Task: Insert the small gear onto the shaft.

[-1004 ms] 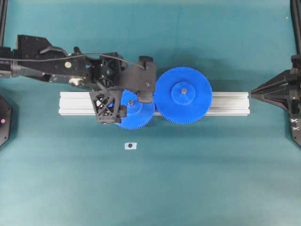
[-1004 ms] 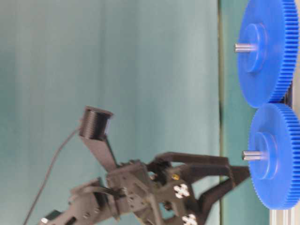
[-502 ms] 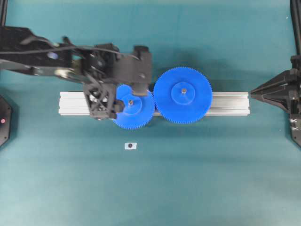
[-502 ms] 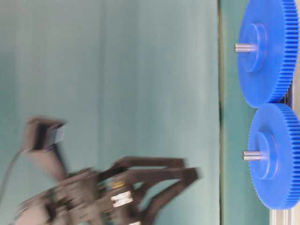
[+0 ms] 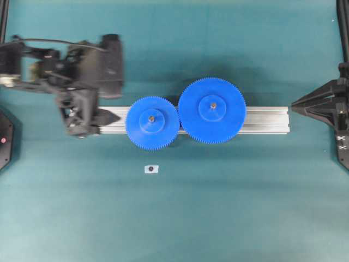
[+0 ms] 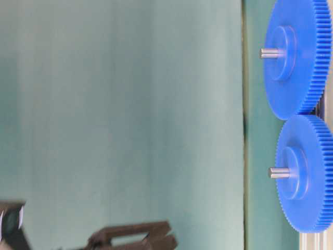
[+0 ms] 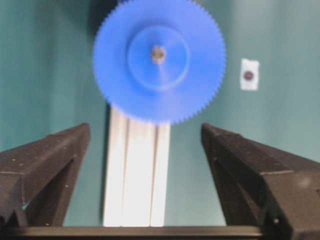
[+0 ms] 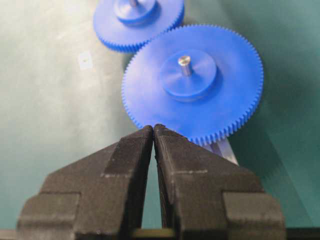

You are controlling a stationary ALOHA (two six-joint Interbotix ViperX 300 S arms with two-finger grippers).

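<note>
Small gear [image 5: 152,123] seated flat on the aluminium rail [image 5: 262,120], hub up, with the shaft [image 5: 151,118] poking through its centre hole. Teeth meshing with the larger gear [image 5: 212,110] just to the right on the same rail. In the table-level view, small gear [image 6: 307,173] below the larger gear [image 6: 296,57], each with a grey pin sticking out of its hub, the small one's shaft [image 6: 279,173] clearly proud of the hub face.

Left gripper [image 5: 106,116] above the left part of the rail, apart from the small gear, touching nothing. Jaws spread wide in the left wrist view, nothing between them: left gripper [image 7: 145,150] framing the rail [image 7: 137,170] with the small gear [image 7: 159,59] farther on, shaft [image 7: 158,52] a blurred dot at its hub. Only the dark fingers and the gripper's camera mount visible at the bottom edge of the table-level view.

Right gripper [image 5: 297,107] parked at the far right, just beyond the right end of the rail. In the right wrist view, right gripper [image 8: 153,131] pinched together, tips meeting, holding nothing, pointing at the larger gear [image 8: 192,82] with the small gear [image 8: 137,20] beyond.

Small white tag with a dark dot [image 5: 151,169] lying on the green table [image 5: 245,207] near the small gear, on the near side.
</note>
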